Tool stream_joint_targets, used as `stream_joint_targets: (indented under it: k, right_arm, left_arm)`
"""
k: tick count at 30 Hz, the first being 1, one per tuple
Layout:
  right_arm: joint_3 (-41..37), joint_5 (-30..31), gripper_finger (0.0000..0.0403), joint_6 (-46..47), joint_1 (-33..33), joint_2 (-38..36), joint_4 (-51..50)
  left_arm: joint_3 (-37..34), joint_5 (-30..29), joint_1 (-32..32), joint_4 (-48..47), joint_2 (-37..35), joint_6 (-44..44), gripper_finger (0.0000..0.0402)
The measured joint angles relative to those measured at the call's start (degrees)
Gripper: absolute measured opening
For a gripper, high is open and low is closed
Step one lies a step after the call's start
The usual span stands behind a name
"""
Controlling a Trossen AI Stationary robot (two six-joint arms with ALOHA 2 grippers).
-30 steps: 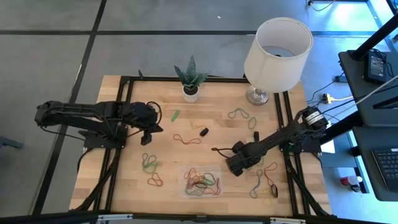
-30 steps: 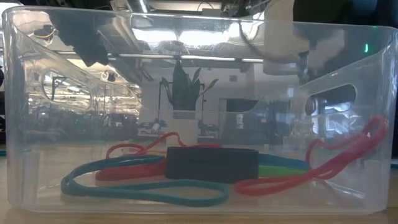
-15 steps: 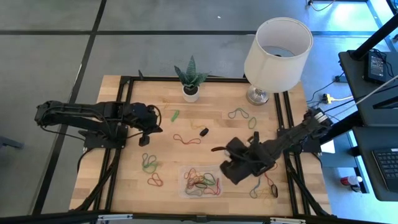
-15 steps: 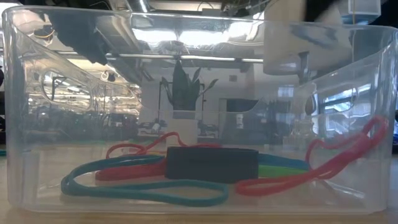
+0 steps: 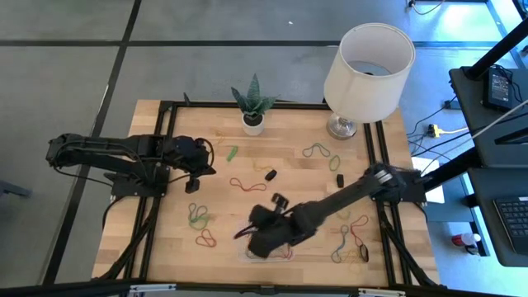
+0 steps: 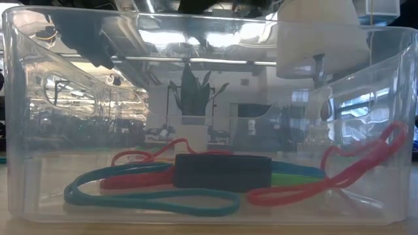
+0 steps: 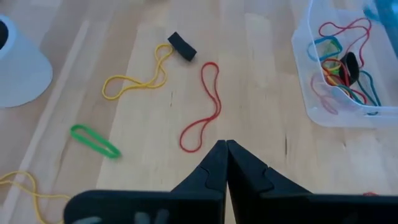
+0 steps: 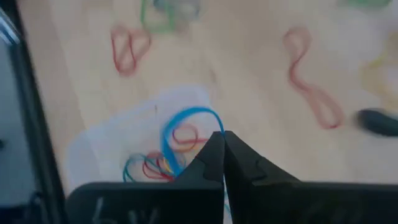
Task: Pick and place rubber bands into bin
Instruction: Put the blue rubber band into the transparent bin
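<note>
Worktop [image 5: 289, 177]: pale wood planks, framed by black rails, standing on a grey floor crossed by dark lines. At its far edge stood a small potted plant [image 5: 253, 103] and a lamp with a white shade [image 5: 368, 60].

The bin [image 5: 268, 240] sat at the near edge, centre, with several rubber bands [image 6: 196, 176] lying tangled on its bottom. Others lay loose on the wood, a red one [image 7: 202, 109] near the middle. A small black piece [image 5: 271, 175] rested beyond it.

Right end effector [image 5: 250, 231] reached across above the bin's left end, fingers shut tight on a blue band [image 8: 186, 127] that looped out over the bin.

Left end effector [image 7: 225, 149] hung over the worktop's left side, fingers pressed together, nothing between them.

Low view, through the bin's wall: a bright room with ceiling lights.
</note>
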Motion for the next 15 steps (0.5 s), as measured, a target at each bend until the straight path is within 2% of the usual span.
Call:
stream_joint_targets:
  k: [5, 15]
  right_arm:
    - [1.0, -6.7, 0.0, -1.6, -1.4, 5.9, 1.3]
    - [0.8, -10.2, 0.0029, -2.7, -1.8, 9.3, 6.0]
  left_arm:
    - [0.0, 0.7, 0.0, 0.0, 0.0, -0.7, 0.0002]
    - [0.0, 0.9, 0.0, 0.0, 0.0, -1.0, 0.0003]
